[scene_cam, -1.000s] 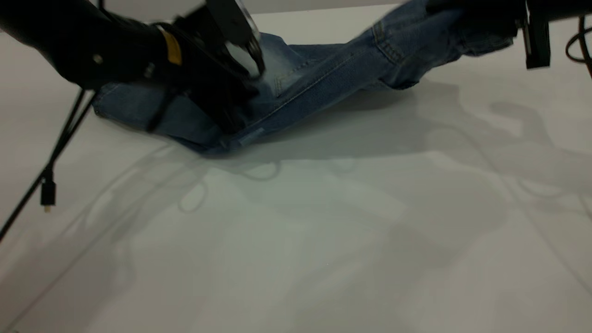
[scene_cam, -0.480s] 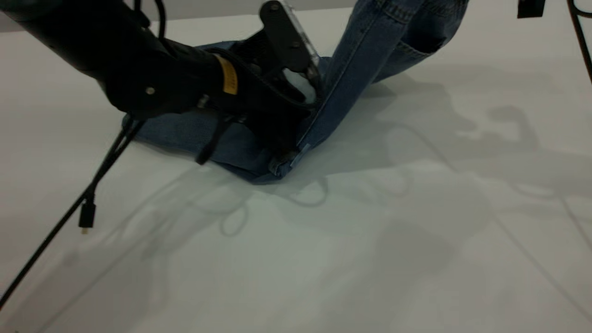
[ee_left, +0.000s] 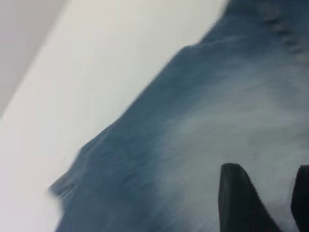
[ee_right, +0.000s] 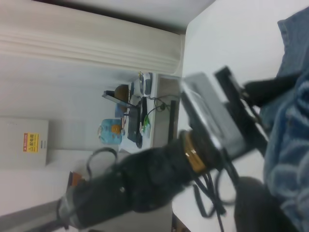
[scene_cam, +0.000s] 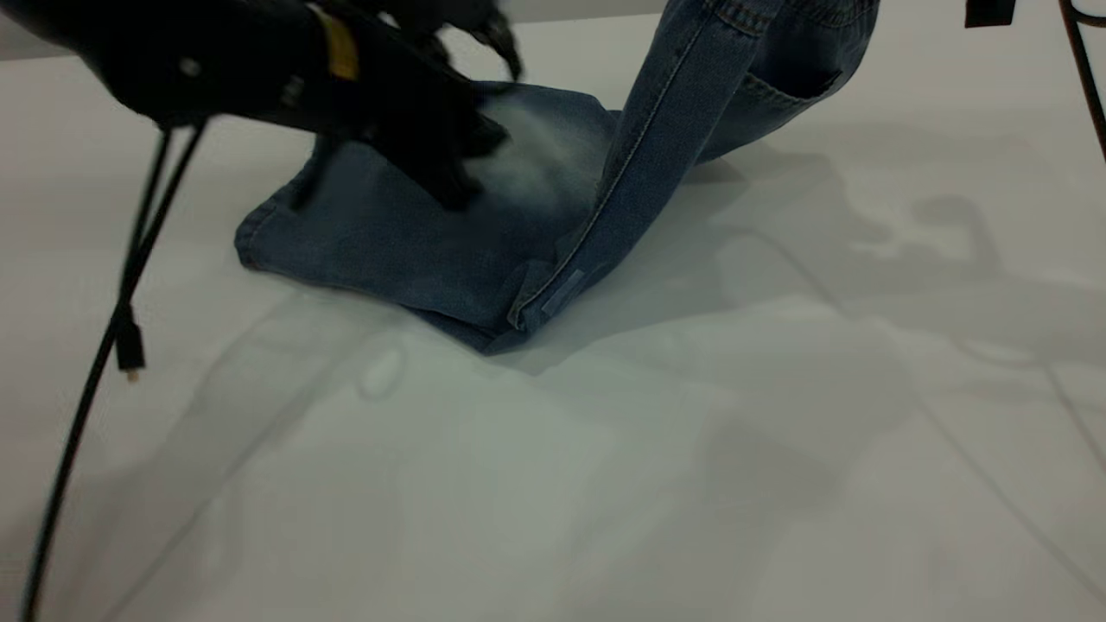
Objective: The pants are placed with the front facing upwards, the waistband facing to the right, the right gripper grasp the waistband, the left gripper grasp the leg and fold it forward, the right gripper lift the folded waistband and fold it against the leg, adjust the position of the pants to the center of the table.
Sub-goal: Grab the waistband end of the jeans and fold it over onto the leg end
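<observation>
Left end effector (scene_cam: pixel 458 173), fingers apart, hovers over the pants (scene_cam: pixel 415 233); the right one, unseen, apparently hoists the waistband end for folding.

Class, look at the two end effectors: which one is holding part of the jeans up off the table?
The right end effector, out of frame above, lifts the waistband end of the jeans. The left end effector is over the flat leg portion.

the left arm (scene_cam: pixel 216 60) shows matte black and bulky with a yellow label band near its wrist, thin black cables trailing from it to a small plug, and the left gripper (ee_left: pixel 263 203) ends in dark wedge-like fingers (ee_left: pixel 239 198).
</observation>
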`<state>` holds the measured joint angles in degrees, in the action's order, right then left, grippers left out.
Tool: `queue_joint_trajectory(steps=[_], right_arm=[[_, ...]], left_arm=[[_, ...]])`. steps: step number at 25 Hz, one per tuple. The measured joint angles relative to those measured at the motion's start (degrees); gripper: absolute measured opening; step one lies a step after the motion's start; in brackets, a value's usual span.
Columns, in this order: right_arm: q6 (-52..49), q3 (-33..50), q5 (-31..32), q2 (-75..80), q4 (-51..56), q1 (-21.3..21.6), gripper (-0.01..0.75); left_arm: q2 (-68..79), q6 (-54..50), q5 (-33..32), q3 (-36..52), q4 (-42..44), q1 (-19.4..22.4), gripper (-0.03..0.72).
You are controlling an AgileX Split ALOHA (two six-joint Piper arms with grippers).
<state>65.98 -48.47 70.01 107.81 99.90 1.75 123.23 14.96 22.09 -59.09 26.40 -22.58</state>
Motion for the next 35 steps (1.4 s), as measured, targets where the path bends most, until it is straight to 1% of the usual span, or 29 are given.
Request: queue_joint_trajectory(steps=[3,5,10,13,17,20,31,35], right_arm=[[0.08,0.0,0.0,0.0,0.05,-0.06,0.037],[0.29,0.0,-0.2,0.0,0.21,-0.75,0.037],[1.86,-1.29,-0.09,0.05,0.04,-3.71,0.037],[1.81,-2.68,-0.09,0.05,0.04,-5.33,0.037],[1.81,-5.36,-0.09,0.05,-0.08,-7.1,0.037],[1.68,-7.16,0.09,0.05,-0.08,-8.09,0.037],[1.54,-7.99,-0.13,-2.09,-0.08,-8.09,0.037],[1.61,-7.99,-0.02,-2.54,-0.08,-8.09,0.037]], left_arm=[[0.37,-0.06,-1.97,0.05,0.18,2.74,0.267],[1.07,-0.06,-1.12,0.05,0.18,3.92,0.267],[3.58,-0.06,0.2,0.05,0.78,4.2,0.267],[5.22,-0.53,2.81,0.05,0.83,3.15,0.267],[5.99,-0.76,2.97,0.05,0.75,1.69,0.267],[6.07,-0.91,3.72,0.05,0.68,-0.26,0.267],[6.66,-5.49,5.38,0.05,0.81,-6.46,0.267],[6.81,-5.09,5.27,0.05,0.66,-7.31,0.26]])
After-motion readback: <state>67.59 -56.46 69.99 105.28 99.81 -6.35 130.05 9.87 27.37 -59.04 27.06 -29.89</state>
